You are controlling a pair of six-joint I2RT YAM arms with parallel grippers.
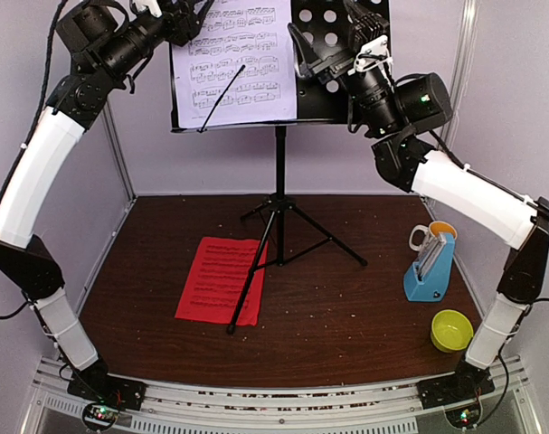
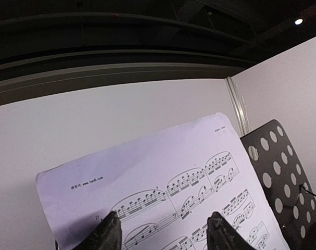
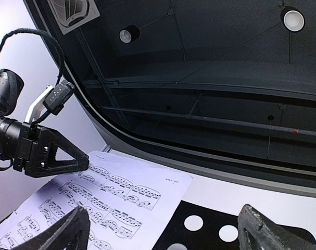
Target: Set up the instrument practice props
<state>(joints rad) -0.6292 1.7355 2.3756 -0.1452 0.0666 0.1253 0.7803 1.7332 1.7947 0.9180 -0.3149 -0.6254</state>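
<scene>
The black perforated music stand (image 1: 279, 167) rises on tripod legs at the back centre of the table. A white music sheet (image 1: 238, 63) leans on the left half of its desk. My left gripper (image 1: 179, 23) is at the sheet's top left corner, its jaws apart in front of the printed face (image 2: 163, 172) and gripping nothing. My right gripper (image 1: 333, 50) hangs wide open at the stand's upper right, over the bare perforated plate (image 3: 210, 229) and the sheet's right edge (image 3: 111, 198). A red music sheet (image 1: 222, 278) lies flat on the table. The blue metronome (image 1: 430, 269) stands at the right.
A white mug (image 1: 428, 235) stands just behind the metronome, and a small yellow bowl (image 1: 451, 330) sits near the front right. The stand's tripod legs spread across the table's middle, one leg crossing the red sheet. White walls close the table on three sides.
</scene>
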